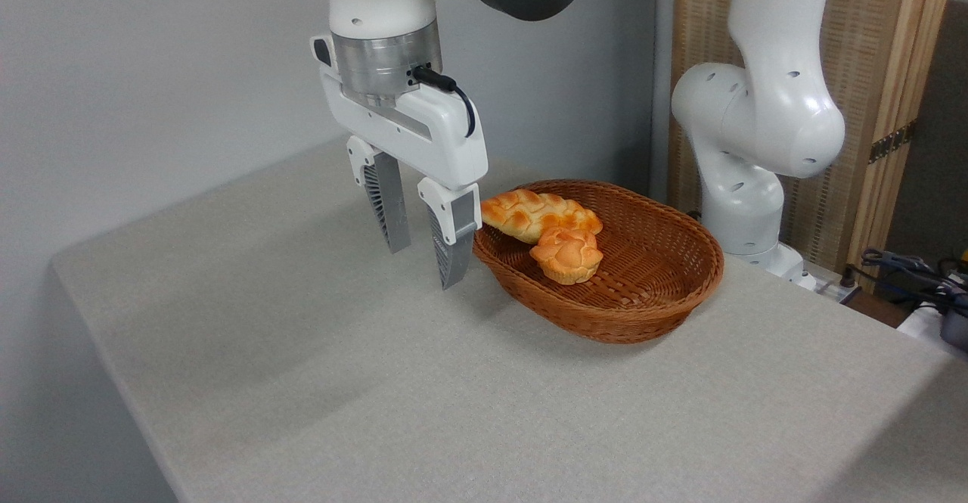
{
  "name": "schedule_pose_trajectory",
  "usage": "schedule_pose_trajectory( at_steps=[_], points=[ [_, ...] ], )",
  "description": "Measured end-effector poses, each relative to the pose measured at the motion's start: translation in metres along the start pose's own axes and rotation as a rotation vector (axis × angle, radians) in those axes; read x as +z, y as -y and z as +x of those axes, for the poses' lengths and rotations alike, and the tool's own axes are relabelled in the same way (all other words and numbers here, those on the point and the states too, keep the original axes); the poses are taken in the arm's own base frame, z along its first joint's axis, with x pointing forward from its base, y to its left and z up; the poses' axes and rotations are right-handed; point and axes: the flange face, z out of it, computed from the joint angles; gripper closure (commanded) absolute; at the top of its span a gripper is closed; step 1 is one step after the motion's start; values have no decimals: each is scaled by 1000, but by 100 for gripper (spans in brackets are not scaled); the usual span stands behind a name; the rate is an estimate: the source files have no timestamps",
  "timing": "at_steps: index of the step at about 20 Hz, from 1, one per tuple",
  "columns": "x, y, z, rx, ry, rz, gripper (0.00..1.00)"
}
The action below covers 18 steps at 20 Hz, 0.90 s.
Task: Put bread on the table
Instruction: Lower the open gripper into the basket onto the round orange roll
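The round bread [566, 254] sits upright inside the basket [665, 291], no long axis; left of the basket, the gripper [423, 261] hangs released, empty.

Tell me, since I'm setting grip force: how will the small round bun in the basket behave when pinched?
The bun looks puffy, so probably light and squashy; grip gently. Its lumpy top may seat the fingers unevenly. It touches the braided loaf in the basket, so lifting may nudge that.
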Motion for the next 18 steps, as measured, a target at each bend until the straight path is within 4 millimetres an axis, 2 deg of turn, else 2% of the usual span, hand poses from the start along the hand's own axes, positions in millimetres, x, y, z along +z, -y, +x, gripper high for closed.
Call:
schedule_pose_trajectory(
  at_steps=[9,13,18],
  points=[
    [11,-17,-16,59,122,-112,0],
    [22,-31,-36,124,144,-150,0],
    [52,-58,-63,167,183,-206,0]
  ],
)
